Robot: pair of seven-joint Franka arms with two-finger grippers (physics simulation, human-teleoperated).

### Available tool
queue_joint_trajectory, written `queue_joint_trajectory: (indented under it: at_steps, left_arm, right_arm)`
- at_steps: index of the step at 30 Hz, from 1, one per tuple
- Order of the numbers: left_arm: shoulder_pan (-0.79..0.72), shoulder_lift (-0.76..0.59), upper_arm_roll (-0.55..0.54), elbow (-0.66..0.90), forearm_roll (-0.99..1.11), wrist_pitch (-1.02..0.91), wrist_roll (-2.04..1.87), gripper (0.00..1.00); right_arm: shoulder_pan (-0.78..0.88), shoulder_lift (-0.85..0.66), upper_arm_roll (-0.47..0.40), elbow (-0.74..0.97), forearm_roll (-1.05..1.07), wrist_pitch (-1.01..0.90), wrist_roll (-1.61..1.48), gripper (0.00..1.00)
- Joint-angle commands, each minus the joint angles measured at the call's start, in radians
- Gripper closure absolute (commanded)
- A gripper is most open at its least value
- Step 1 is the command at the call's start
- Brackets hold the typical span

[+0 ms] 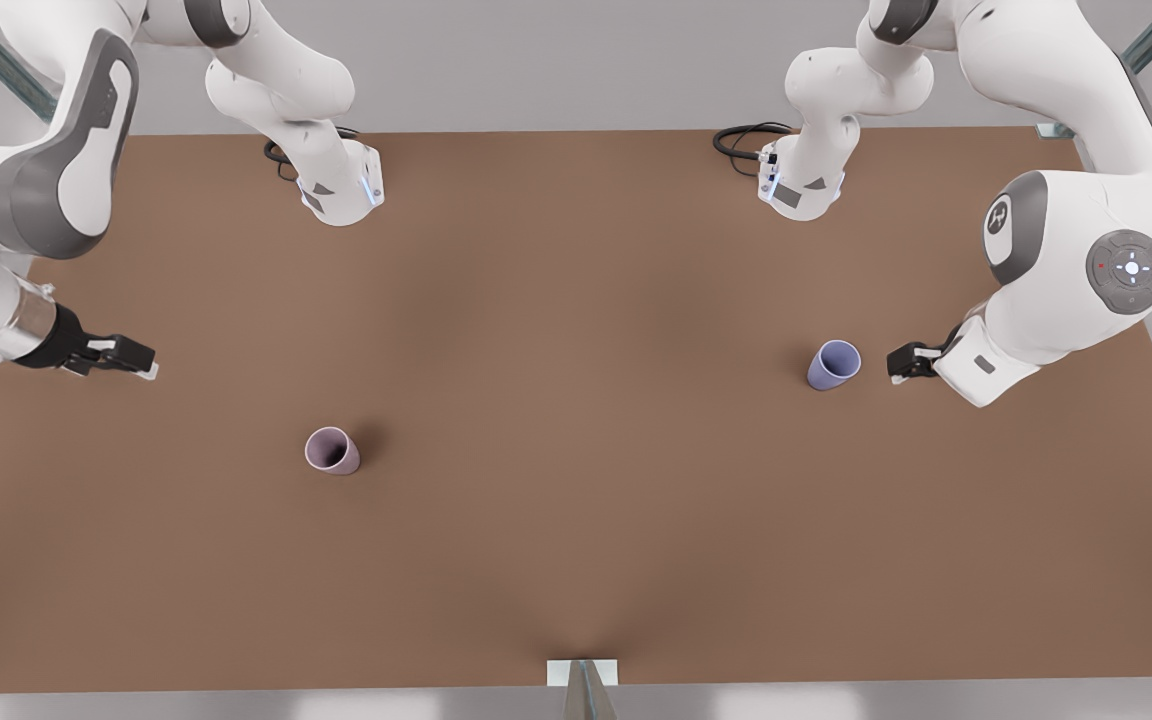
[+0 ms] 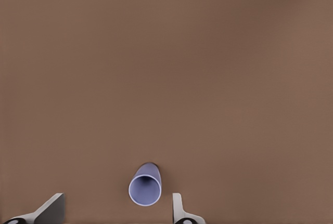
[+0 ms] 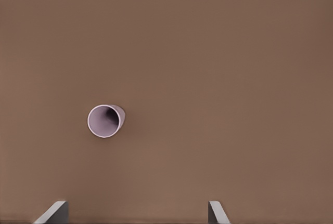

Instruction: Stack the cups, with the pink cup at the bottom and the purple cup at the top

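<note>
Here the purple cup (image 1: 833,364) stands upright on the brown table (image 1: 576,560) toward the front view's right, just beside the left pincer (image 1: 898,365), whose fingers (image 2: 178,209) are spread wide and hold nothing. The pink cup (image 1: 332,450) stands well apart, toward the front view's left. The right pincer (image 1: 141,362) hovers near that edge, open and empty (its wrist view shows the pink cup's (image 3: 105,120) dark inside).

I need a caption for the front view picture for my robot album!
Two robot arms wait over a brown table: left end effector open beside the purple cup, right end effector open, away from the pink cup.
</note>
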Motion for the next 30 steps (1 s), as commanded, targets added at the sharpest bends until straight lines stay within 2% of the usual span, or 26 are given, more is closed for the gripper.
queue_joint_trajectory:
  at_steps: [1,4,6,8,14,18,26,30]
  left_arm:
    - [0.000,-0.001,0.000,-0.001,0.002,0.009,0.020,0.00]
    - [0.000,0.005,0.000,-0.006,0.002,0.010,0.022,0.00]
    - [0.000,0.005,0.003,-0.018,0.002,0.018,0.022,0.00]
    - [0.000,0.011,0.006,-0.019,0.002,0.021,0.022,0.00]
    - [0.003,0.022,0.012,-0.021,0.002,0.029,0.025,0.00]
    - [0.006,0.033,0.021,-0.019,0.002,0.029,0.031,0.00]
    - [0.006,0.048,0.027,-0.019,0.002,0.030,0.033,0.00]
    - [0.006,0.057,0.029,-0.019,0.002,0.035,0.033,0.00]
  right_arm:
    - [0.010,-0.022,0.016,-0.042,-0.010,0.099,-0.062,0.00]
    - [0.025,-0.014,0.033,-0.052,-0.012,0.087,-0.039,0.00]
    - [0.027,-0.017,0.039,-0.128,0.020,0.126,-0.044,0.00]
    - [0.041,-0.025,0.050,-0.274,0.020,0.271,-0.056,0.00]
    - [0.078,-0.047,0.053,-0.569,0.025,0.587,-0.067,0.00]
    - [0.078,0.055,0.053,-0.559,0.025,0.739,-0.070,0.00]
    - [0.091,0.200,0.050,-0.512,0.027,0.834,-0.070,0.00]
    - [0.094,0.228,0.053,-0.520,0.025,0.851,-0.070,0.00]
